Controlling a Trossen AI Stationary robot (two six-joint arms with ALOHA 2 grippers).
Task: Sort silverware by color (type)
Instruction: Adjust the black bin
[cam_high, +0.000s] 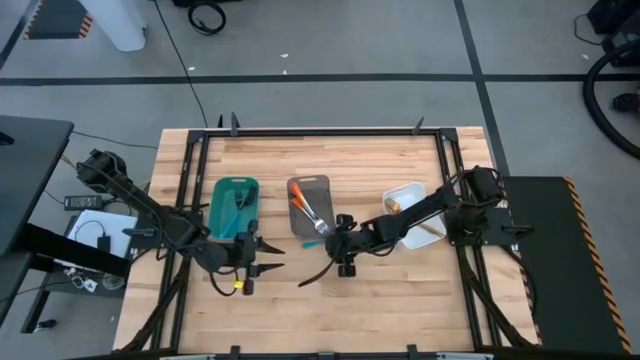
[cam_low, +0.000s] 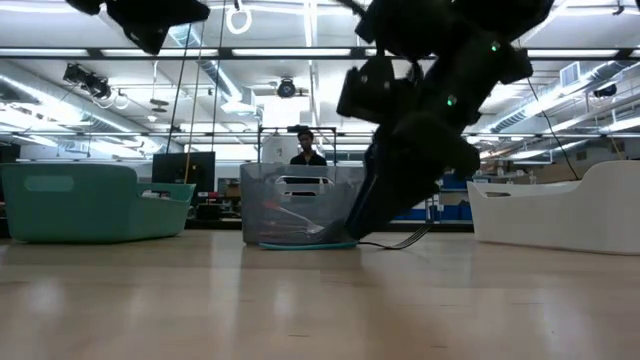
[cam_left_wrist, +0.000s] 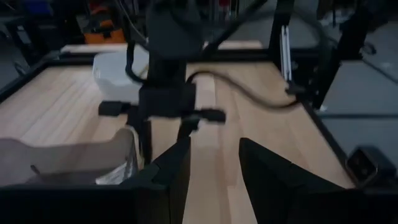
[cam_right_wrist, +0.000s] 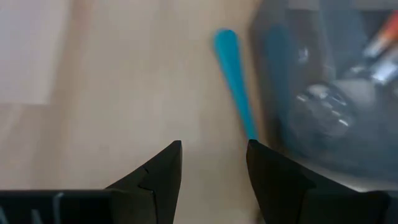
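Left gripper: I see my left gripper (cam_high: 268, 257) in the lower left-centre of the overhead frame, just below the teal tray (cam_high: 222, 190). Its two fingers are spread apart with nothing between them; in its own wrist camera the fingers (cam_left_wrist: 171, 174) frame bare wood.

Right gripper: my right gripper (cam_high: 347, 245) sits at the centre of the overhead frame, at the lower right corner of the grey tray (cam_high: 322, 182). Its fingers (cam_right_wrist: 158, 171) stand apart and hold nothing.

Blue utensil: in the right wrist camera a blue handle (cam_right_wrist: 235, 81) lies on the wooden table (cam_right_wrist: 118, 93), running up from between the fingertips, hard against the side of the grey tray. I cannot tell what kind of utensil it is, since its other end is hidden.

Grey tray contents: orange-handled utensils (cam_high: 302, 208) with silver ends, lying diagonally across the middle of the overhead frame.

Teal tray contents: blue-handled pieces (cam_high: 240, 203), left of centre in the overhead frame; too small for me to count.

White tray: right of centre in the overhead frame, the white tray (cam_high: 412, 190) holds a gold-handled piece (cam_high: 394, 204), partly under my right arm.

Background: in the table-level camera a person (cam_low: 305, 146) stands behind the grey tray, centre frame.
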